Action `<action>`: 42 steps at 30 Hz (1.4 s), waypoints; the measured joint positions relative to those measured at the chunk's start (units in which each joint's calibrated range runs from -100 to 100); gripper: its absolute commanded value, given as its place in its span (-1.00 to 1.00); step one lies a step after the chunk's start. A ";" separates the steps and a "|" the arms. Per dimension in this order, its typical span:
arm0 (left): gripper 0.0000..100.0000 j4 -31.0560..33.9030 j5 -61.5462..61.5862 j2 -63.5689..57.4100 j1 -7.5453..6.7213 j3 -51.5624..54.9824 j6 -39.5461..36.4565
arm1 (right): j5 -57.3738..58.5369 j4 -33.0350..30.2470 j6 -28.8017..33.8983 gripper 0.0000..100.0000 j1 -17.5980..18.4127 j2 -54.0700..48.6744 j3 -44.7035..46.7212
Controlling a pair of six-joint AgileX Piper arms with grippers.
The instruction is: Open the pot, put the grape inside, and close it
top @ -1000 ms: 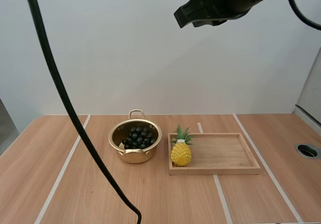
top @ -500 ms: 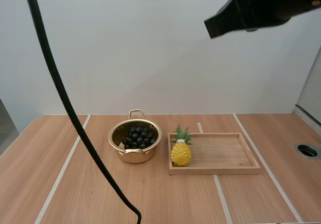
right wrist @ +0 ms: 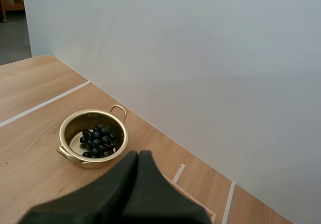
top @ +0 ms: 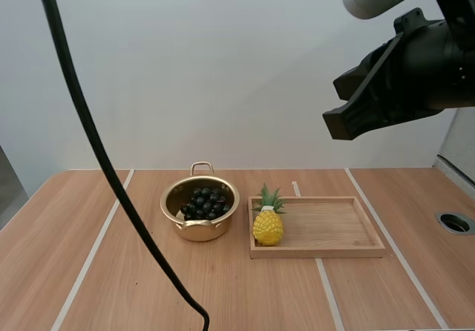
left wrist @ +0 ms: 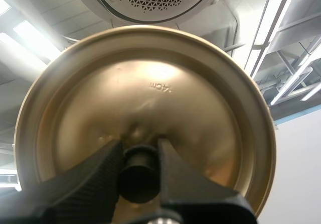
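A gold pot (top: 200,211) stands open on the table with a bunch of dark grapes (top: 204,203) inside it. My left gripper (left wrist: 139,148) is shut on the black knob (left wrist: 139,171) of the gold lid (left wrist: 175,98), whose top faces the left wrist camera. High above the table's right side hangs my right gripper (top: 334,123), well clear of the pot. In the right wrist view its fingers lie together as one dark wedge (right wrist: 138,154), shut on nothing, with the pot (right wrist: 93,143) and grapes (right wrist: 98,139) beyond them.
A wooden tray (top: 334,231) lies just right of the pot, with a yellow toy pineapple (top: 268,223) standing at its left end. A round hole (top: 454,223) sits in the table near the right edge.
My right arm has swung rightward and lower across the top of the high view. The pot, grapes, tray and pineapple have stayed put.
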 measured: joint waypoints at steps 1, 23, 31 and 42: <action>-1.00 0.00 0.66 0.00 0.00 0.00 0.00 | 0.00 0.16 0.00 -1.00 0.00 0.00 0.00; -1.00 0.00 66.43 11.85 0.00 0.16 1.50 | 0.00 2.28 0.00 -1.00 0.00 -0.11 0.30; -1.00 0.10 67.92 24.01 0.00 0.43 1.84 | 0.00 2.28 0.00 -1.00 0.00 -0.11 0.30; -1.00 -0.20 67.92 27.93 0.00 4.81 1.93 | 0.00 2.28 0.00 -1.00 0.00 -0.11 0.30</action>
